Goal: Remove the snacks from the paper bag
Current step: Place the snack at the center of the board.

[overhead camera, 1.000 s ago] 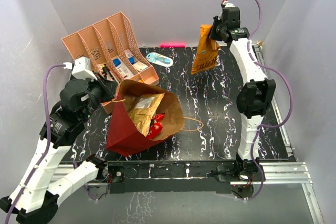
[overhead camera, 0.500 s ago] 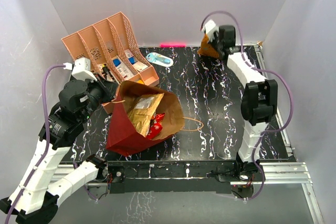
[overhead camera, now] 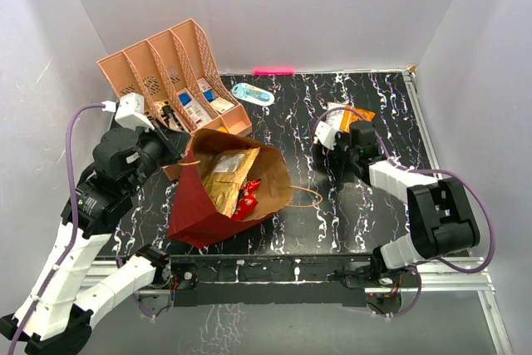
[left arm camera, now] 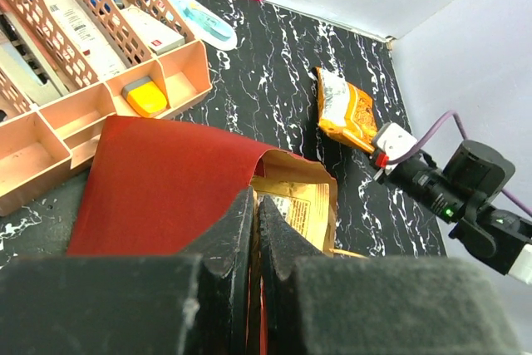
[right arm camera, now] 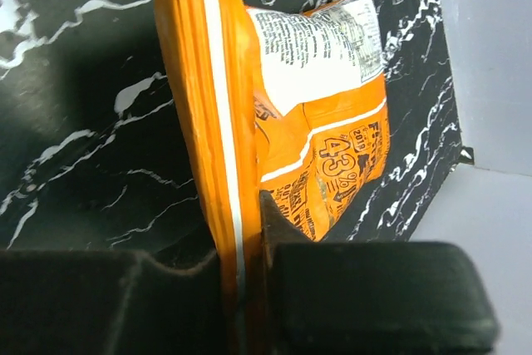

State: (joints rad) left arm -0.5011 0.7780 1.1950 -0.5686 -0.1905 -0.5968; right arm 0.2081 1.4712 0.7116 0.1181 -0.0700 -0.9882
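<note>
Task partly done, by our read. One orange packet [overhead camera: 358,113] is out of the paper bag [overhead camera: 198,215] and sits low on the black marble table [overhead camera: 291,126], right of the bag and well apart from it. It looks to be resting on the surface, but we can't confirm contact.

At least two snacks are left inside: a gold packet [overhead camera: 226,170] and a red packet [overhead camera: 247,197], both visible through the bag's open mouth. More may be hidden underneath; we can't tell.

The right gripper [right arm camera: 243,247] is clamped on the orange packet's edge, with the packet edge-on between the closed jaws. Not yet released, so the drop-off step isn't finished. The right arm is folded low, forearm reaching in across the table and wrist close to the surface.

The left gripper [left arm camera: 253,205] has its jaws together and appears to pinch the bag's rim, since a thin sliver of paper shows between them. The left arm is raised with its elbow bent, and the wrist reaches nearly level to the bag's rim beside the peach organizer [overhead camera: 158,62]. We judge it's holding the mouth open.
</note>
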